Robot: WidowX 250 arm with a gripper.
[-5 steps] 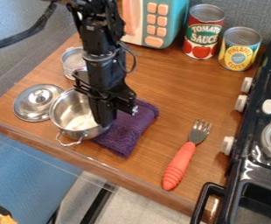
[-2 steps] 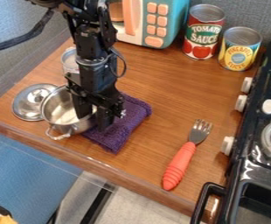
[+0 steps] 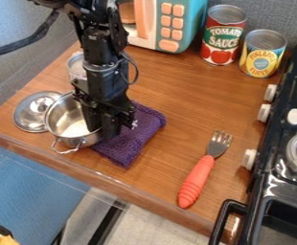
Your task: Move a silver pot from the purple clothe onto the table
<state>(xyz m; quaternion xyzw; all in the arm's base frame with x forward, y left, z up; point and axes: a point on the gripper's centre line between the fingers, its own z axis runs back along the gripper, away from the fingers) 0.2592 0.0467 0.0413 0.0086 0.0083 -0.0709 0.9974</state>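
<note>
The black gripper hangs at the right side of the silver pot, one finger inside the pot and the other outside, shut on its right wall. The pot stands upright near the left front of the wooden table, mostly left of the purple cloth. Its right side overlaps the cloth's left edge; the gripper hides that contact, so I cannot tell whether the base rests partly on cloth. A wire handle shows on the pot's front side.
A silver lid lies against the pot's left, and a metal can stands behind. An orange-handled fork lies at the right front. Two food cans, a toy microwave and a black stove border the back and right.
The gripper, pot and cloth have shifted left, and the lid slightly. The fingers opened around the pot's wall, then drew together on it.
</note>
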